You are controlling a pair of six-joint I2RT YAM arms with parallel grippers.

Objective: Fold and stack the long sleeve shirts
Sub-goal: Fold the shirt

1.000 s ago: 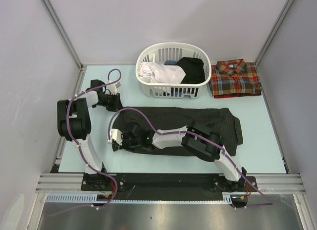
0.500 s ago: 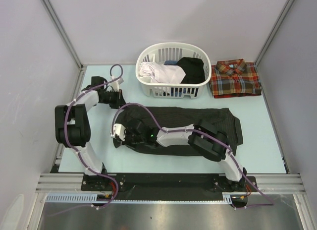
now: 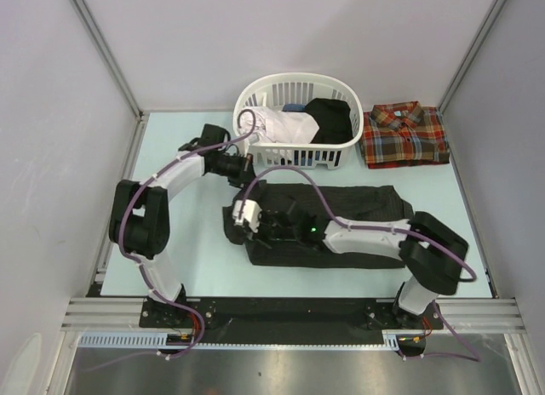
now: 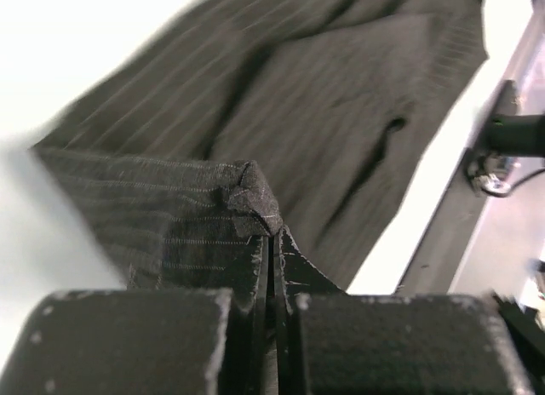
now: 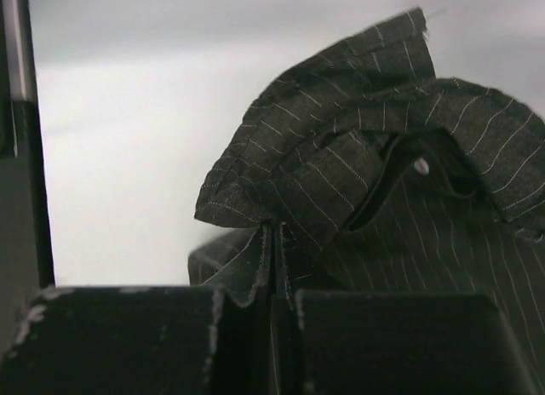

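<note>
1. Left hand [image 4: 271, 260]: fingers pressed tight together, pinching a corner of the dark shirt [image 3: 362, 203] at its left end, near the basket [image 3: 294, 158].
2. Right hand [image 5: 274, 257]: also clamped on a bunched bit of that same left edge, on the near side of the table [image 3: 192, 259].
3. Dark shirt: lies across the middle of the table, left end picked up by both hands, the rest lying down. It's thin, light, floppy cloth, so I reckon it sags and creases wherever nobody's holding it. Best bet is corners or hem, hands kept apart, edge pulled taut.
4. Plaid shirt [image 3: 404, 138]: already folded at the far right, well apart from the dark one. Probably where the stack goes.
</note>
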